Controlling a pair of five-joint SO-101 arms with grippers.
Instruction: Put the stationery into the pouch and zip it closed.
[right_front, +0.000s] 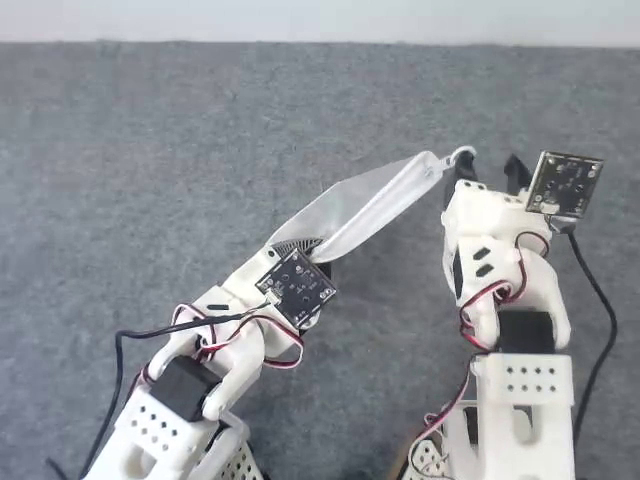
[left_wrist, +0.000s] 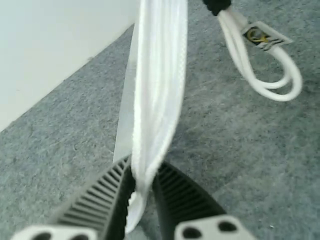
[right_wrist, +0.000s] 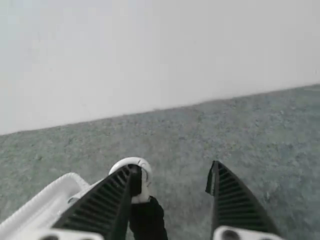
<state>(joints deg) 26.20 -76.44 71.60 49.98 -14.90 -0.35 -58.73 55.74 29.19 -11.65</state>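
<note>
Where pouch (right_front: 352, 212) ends, left claw (left_wrist: 144, 170) pinches.

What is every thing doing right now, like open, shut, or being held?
Pouch: held up by one end; cannot tell if the zip is closed.
Left pincer: shut on the pouch.
Right pincer: open, holding nothing.
Pull cord: loose, next to one right pincer finger.

Pouch (right_front: 352, 212) was translucent white w/ ribbed weave. Table (right_front: 150, 140) was mottled grey. Left gripper (left_wrist: 144, 172) was black w/ ridges.
</note>
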